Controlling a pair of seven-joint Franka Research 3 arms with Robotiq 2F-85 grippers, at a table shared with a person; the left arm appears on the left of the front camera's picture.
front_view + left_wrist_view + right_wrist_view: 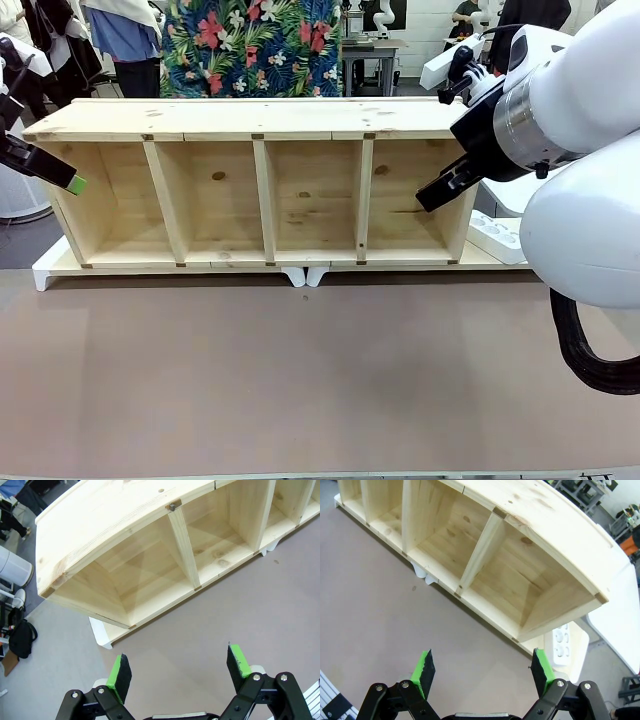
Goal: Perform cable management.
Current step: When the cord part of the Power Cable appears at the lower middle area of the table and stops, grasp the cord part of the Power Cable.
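The black power cord and its round plug are out of view. My left gripper (177, 667) is open, its green pads spread wide above the brown tabletop, in front of the shelf's left end. From the front it hangs at the far left (70, 182), beside the shelf's left wall. My right gripper (482, 667) is also open with nothing between its pads, hovering over the tabletop before the shelf's right end. In the front view its black fingers (432, 195) reach in front of the rightmost compartment.
A long pine shelf (260, 118) with several open compartments lies across the table's far side on white feet (305, 275). A white multi-socket power strip (495, 235) (561, 642) sits just past its right end. A person stands behind the shelf.
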